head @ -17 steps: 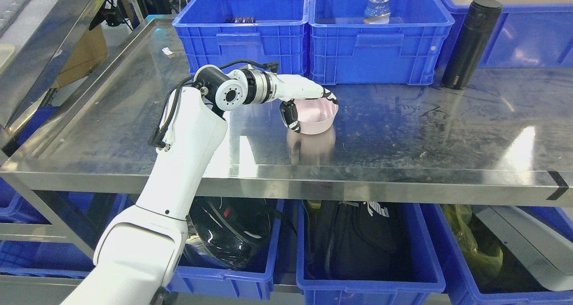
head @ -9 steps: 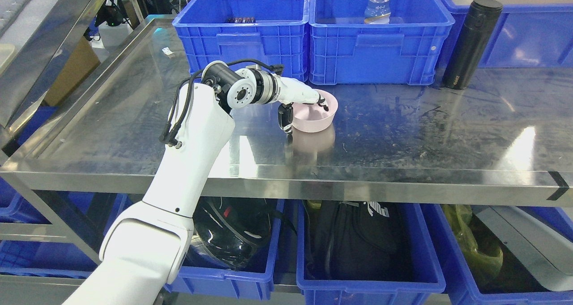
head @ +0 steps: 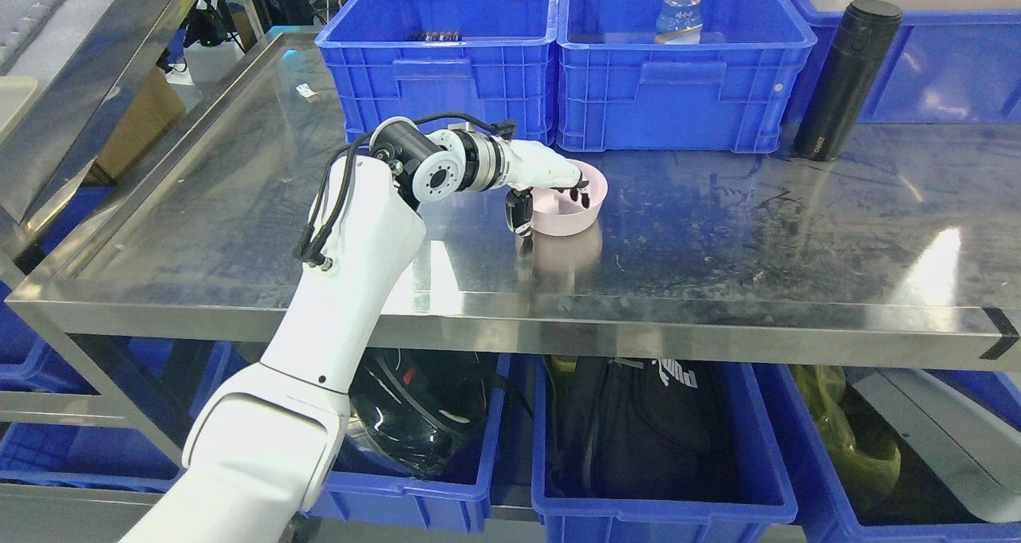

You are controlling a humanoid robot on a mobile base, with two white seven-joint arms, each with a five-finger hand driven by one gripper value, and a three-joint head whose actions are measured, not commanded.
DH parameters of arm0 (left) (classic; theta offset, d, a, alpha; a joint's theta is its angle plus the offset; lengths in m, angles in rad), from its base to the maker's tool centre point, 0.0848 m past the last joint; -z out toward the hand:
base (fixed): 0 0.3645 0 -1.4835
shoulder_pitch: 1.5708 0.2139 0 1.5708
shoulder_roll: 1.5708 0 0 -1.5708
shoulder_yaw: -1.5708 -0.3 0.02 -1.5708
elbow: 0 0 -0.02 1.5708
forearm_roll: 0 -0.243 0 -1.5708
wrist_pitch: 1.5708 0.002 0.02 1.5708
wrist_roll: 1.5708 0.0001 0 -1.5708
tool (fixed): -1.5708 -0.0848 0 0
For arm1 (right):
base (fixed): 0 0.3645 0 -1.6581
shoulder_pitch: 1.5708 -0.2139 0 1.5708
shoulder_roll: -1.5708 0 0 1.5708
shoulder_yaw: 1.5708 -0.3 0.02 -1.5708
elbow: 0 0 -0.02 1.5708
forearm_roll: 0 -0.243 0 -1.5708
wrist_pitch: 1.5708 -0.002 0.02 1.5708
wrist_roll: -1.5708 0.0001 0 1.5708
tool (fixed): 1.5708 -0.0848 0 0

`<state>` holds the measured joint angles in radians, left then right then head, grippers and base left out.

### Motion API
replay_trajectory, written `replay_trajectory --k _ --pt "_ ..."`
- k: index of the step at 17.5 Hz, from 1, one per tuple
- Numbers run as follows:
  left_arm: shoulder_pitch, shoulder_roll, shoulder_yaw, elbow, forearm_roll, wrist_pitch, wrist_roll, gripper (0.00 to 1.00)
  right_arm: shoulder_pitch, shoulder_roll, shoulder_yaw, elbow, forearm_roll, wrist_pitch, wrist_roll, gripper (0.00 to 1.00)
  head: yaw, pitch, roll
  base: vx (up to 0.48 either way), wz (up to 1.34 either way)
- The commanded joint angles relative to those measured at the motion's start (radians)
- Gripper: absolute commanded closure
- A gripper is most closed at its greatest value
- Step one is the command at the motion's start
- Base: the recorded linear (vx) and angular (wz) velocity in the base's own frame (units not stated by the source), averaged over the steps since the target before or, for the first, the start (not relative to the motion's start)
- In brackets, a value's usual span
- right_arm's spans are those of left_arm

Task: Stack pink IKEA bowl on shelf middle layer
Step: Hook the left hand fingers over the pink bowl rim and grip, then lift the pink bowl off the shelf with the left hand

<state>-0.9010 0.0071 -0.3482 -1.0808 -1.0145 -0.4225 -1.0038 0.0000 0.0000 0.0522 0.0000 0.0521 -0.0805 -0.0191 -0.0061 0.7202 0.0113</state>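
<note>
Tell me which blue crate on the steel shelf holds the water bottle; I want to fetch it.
The crate directly behind the pink bowl, to the black flask's left. The bottle stands inside it; the crate left of it holds none.

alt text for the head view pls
The left robot hand is closing around the rim of a pink plastic bowl sitting on a steel shelf, fingers inside and thumb outside. Two blue plastic crates stand behind.

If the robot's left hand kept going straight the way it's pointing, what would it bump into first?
The left hand points right, fingers already inside the pink plastic bowl. It would likely push the bowl's far wall first; beyond that, bare steel shelf.
</note>
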Motion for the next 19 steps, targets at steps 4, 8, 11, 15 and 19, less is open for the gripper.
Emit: replay_trajectory --k 4,8,11,15,19 --pt "0.002 0.010 0.125 -0.002 0.096 -0.108 -0.062 1.00 0.003 -0.017 0.000 -0.017 0.000 -0.001 0.001 0.00 0.0000 0.000 0.000 0.000 0.00" --pt "0.031 0.010 0.277 -0.117 0.115 -0.195 -0.036 1.00 0.003 -0.017 0.000 -0.017 0.000 -0.001 0.001 0.00 0.0000 0.000 0.000 0.000 0.00" --pt "0.059 0.010 0.397 -0.209 0.184 -0.306 -0.030 1.00 0.005 -0.017 0.000 -0.017 0.000 -0.001 0.001 0.00 0.0000 0.000 0.000 0.000 0.00" --pt "0.076 0.010 0.506 -0.298 0.258 -0.363 -0.036 1.00 0.005 -0.017 0.000 -0.017 0.000 -0.001 0.001 0.00 0.0000 0.000 0.000 0.000 0.00" --pt "0.076 0.010 0.497 -0.344 0.263 -0.363 -0.029 0.99 0.005 -0.017 0.000 -0.017 0.000 -0.001 0.001 0.00 0.0000 0.000 0.000 0.000 0.01"
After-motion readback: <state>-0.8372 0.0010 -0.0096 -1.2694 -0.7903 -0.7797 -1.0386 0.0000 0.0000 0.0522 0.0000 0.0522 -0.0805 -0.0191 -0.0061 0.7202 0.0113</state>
